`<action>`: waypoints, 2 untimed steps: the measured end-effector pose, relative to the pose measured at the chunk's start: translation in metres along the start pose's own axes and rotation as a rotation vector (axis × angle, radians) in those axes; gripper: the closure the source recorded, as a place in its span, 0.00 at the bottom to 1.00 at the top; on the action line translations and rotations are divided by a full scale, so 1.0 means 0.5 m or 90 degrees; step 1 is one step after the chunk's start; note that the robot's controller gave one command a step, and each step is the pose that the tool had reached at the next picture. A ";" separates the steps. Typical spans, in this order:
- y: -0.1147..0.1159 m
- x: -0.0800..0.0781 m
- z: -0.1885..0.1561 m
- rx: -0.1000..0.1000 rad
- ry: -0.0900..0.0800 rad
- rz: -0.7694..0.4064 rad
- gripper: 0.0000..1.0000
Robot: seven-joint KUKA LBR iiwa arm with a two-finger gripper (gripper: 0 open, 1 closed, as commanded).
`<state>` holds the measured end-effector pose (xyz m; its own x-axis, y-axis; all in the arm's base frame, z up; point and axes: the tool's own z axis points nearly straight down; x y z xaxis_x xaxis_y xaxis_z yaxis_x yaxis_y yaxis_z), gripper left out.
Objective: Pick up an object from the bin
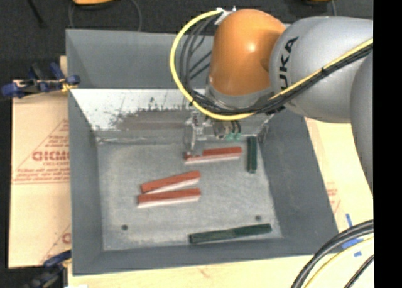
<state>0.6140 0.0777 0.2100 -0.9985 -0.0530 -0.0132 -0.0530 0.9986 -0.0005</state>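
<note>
My gripper (202,137) hangs low at the back of the bin, under the orange wrist cover. Its metal fingers stand at the left end of a red flat stick (217,153) that lies crosswise on the bin floor. Whether the fingers close on that stick is hidden by the gripper body. A short dark green stick (252,155) lies just right of the red one, pointing front to back.
Two more red sticks (169,182) (168,198) lie side by side in the middle of the floor. A long dark green stick (230,234) rests near the front wall. The arm covers the bin's back right corner.
</note>
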 end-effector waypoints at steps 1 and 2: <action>0.000 0.004 0.011 0.000 0.005 0.001 0.00; -0.028 0.080 0.256 0.000 0.012 0.007 0.00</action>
<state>0.5765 0.0617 0.0815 -0.9991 -0.0422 0.0056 -0.0422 0.9991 0.0003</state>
